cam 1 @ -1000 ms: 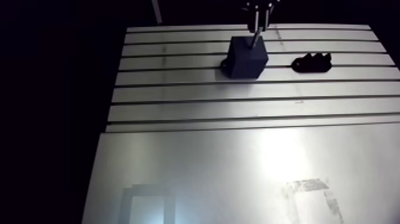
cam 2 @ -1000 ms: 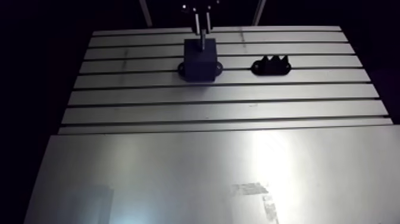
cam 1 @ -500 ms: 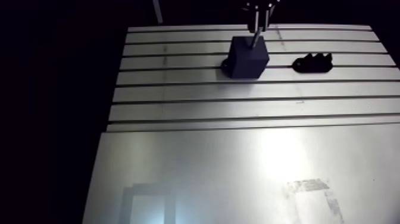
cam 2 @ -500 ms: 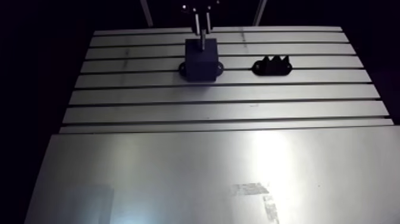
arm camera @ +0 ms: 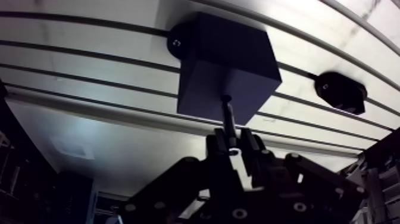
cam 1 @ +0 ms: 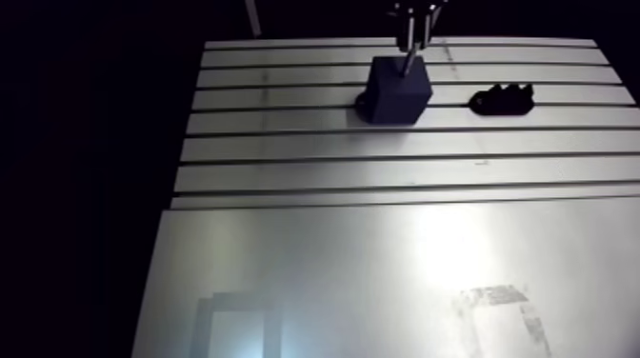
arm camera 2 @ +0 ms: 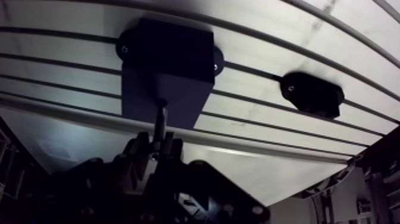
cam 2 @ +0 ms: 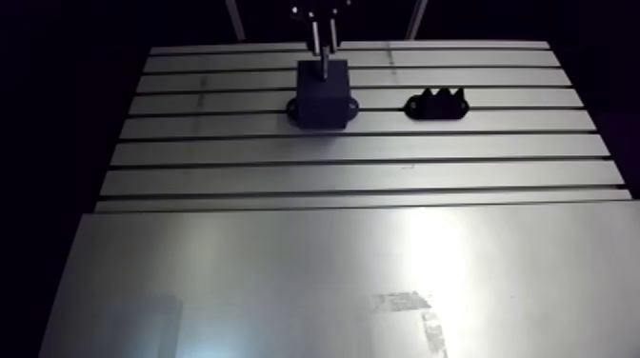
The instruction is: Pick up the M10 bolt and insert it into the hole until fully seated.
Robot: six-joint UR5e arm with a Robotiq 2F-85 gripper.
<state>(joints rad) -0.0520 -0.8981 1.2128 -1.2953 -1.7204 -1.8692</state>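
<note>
Over the slotted tabletop (cam 1: pixel 381 267) the pincer (arm camera: pixel 231 143) hangs right above the dark block (arm camera: pixel 238 53), and it is clamped on the bolt (arm camera: pixel 227 113). In the wrist view the two fingers (arm camera: pixel 216 145) stand close together with the thin shank squeezed between them, and the bolt pokes straight out ahead of the fingertips. Its far end sits against the face of the block that is turned toward the camera, near the middle of that face. Whether the tip has gone into the block or only meets its surface, I cannot tell from here. The arm view shows the same thing from farther off: the pincer comes down from above at the far end of the tabletop, and the bolt reads as a pale, upright pin reaching down to the block's top, close to its middle. The block stands upright on a low flange (arm camera 2: pixel 124 47) that sticks out on either side of it, lying across one of the slots. Beside the block, apart from it and on the same run of slots, lies a low dark holder (arm camera: pixel 340 92) with a toothed upper edge. The near half of the tabletop is a smooth plate with bright glare on it.
</note>
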